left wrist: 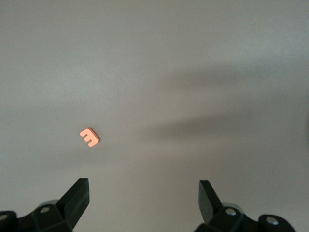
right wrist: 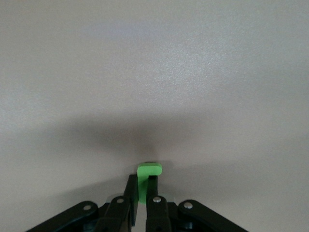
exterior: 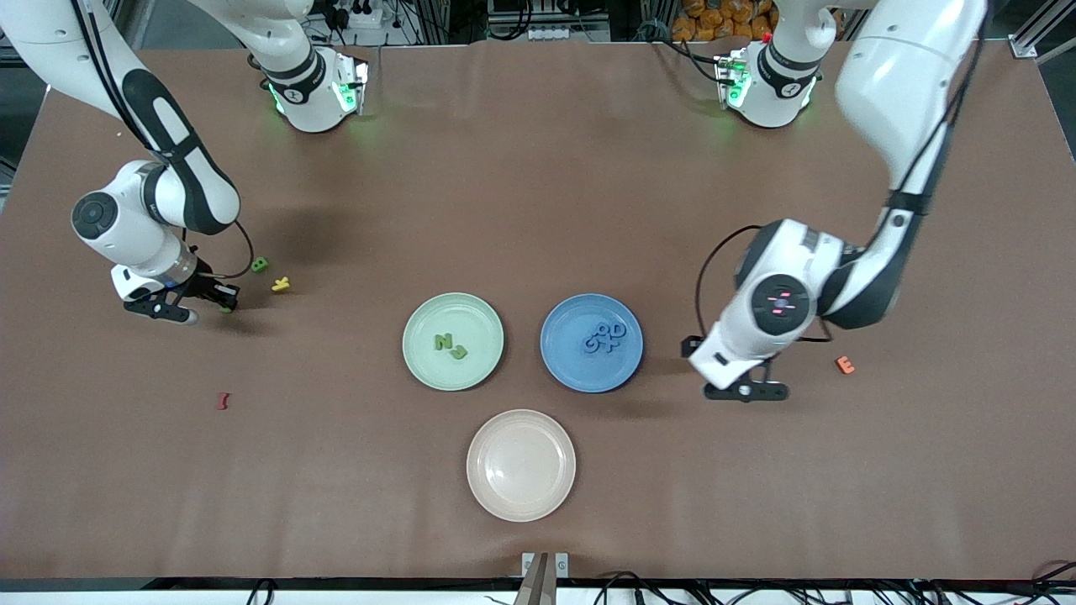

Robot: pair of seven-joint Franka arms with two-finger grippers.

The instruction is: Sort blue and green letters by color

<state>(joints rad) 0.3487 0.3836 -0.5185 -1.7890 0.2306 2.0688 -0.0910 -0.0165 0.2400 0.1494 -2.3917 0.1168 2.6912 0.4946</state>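
Observation:
My right gripper point(exterior: 225, 307) is low over the table at the right arm's end, shut on a green L-like letter point(right wrist: 147, 174) that sticks out past its fingertips. A green B point(exterior: 260, 265) lies on the table close by. Two green letters point(exterior: 450, 345) lie on the pale green plate point(exterior: 420, 353). Several blue letters point(exterior: 606, 337) lie in a cluster on the blue plate point(exterior: 572, 370). My left gripper point(exterior: 751, 391) is open and empty, high over bare table between the blue plate and the orange E point(exterior: 845, 365), which also shows in the left wrist view point(left wrist: 89, 137).
A yellow letter point(exterior: 281, 285) lies beside the green B. A dark red letter point(exterior: 223, 401) lies nearer the front camera at the right arm's end. An empty cream plate point(exterior: 521, 465) sits nearer the front camera than the two coloured plates.

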